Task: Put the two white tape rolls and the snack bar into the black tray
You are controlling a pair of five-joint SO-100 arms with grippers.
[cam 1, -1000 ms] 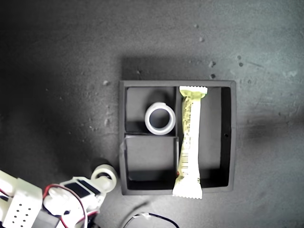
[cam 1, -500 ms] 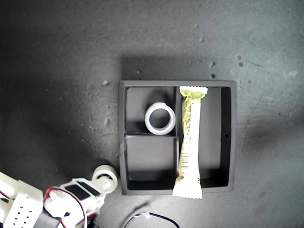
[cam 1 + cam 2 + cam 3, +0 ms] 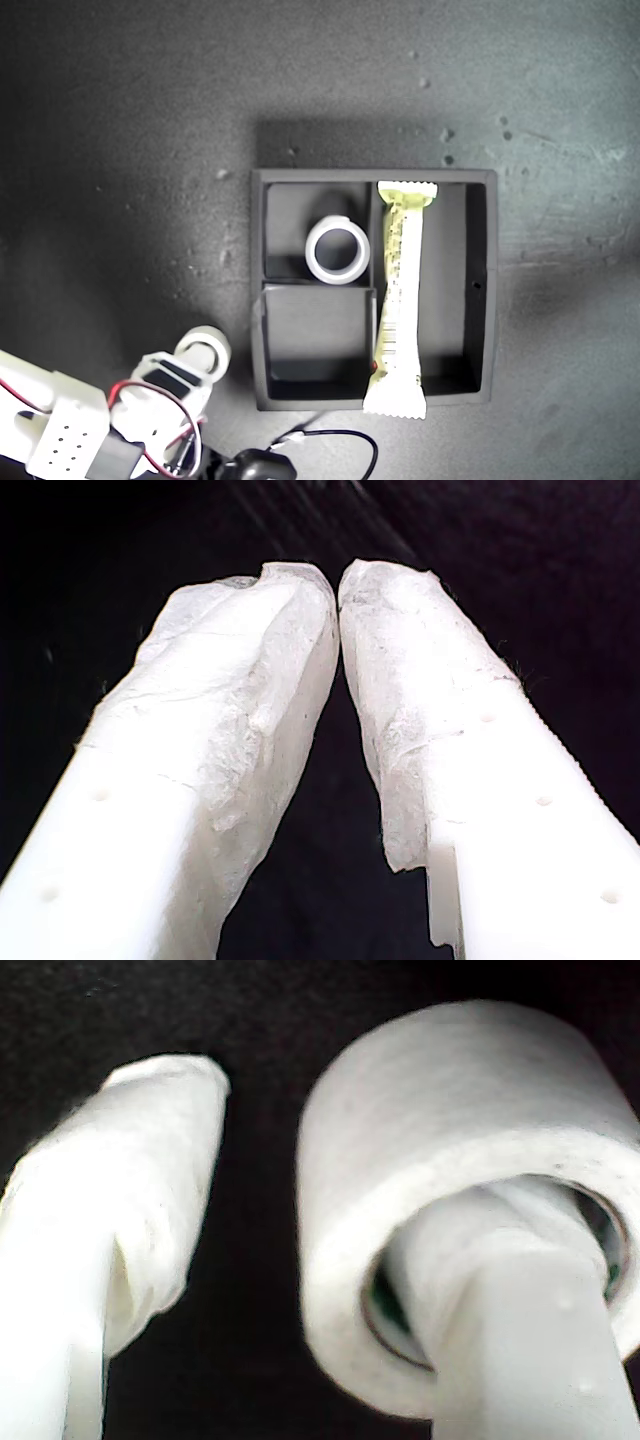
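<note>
Around one finger (image 3: 520,1310) of the second gripper (image 3: 330,1210) hangs the smaller tape roll (image 3: 450,1150), fingers spread; it should pinch the wall before lifting toward the tray (image 3: 258,330). The first gripper (image 3: 335,590) is closed, empty.

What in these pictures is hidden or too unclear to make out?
- Small white tape roll with greenish core: one finger of my second gripper goes through its hole, covering most of the core; whether the roll is lifted is unclear.
- Second arm: cut off by the exterior view's bottom-left corner.
- Pale yellow snack bar in the square black plastic tray: print too small to read.
- My first gripper: only black behind its tips in its wrist view.
</note>
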